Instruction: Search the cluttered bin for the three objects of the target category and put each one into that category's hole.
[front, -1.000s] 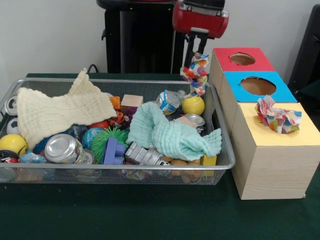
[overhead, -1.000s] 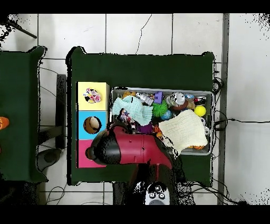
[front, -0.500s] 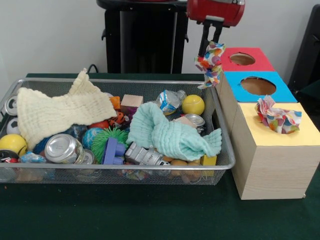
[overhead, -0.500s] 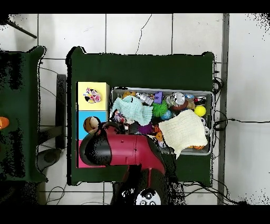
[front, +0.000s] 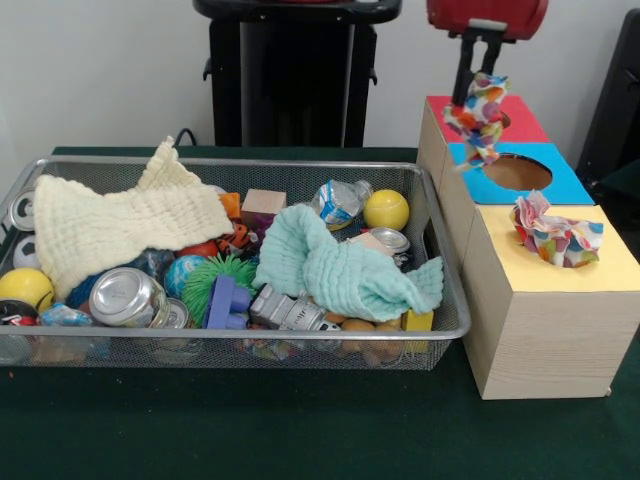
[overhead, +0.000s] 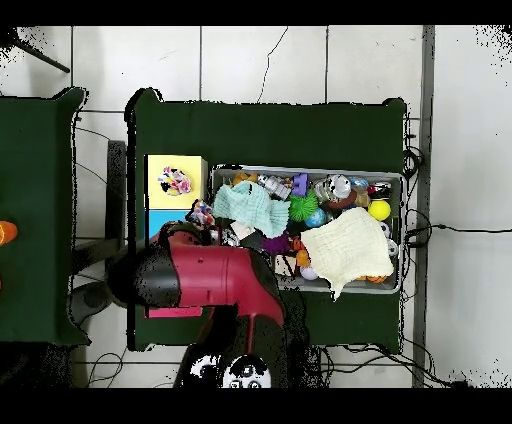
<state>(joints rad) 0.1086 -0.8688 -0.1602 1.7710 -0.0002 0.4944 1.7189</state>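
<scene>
Polka-dot cloth (front: 477, 115), clamped in the closed end effector (front: 477, 82), has moved within a second from over the bin (front: 230, 165) to above the blue-faced cube (front: 560, 185). The yellow-faced cube (front: 610, 268), its hole covered by another dotted cloth (front: 555, 235), lies just beyond.

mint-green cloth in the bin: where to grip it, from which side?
Probably straight down from above, on the raised bunched fold at the mint-green cloth's left end in the front view. That hump stands highest above the clutter in the bin, so fingers can close across it. The thin tail near the rim lies flat beside a yellow block, giving less to pinch.
</scene>
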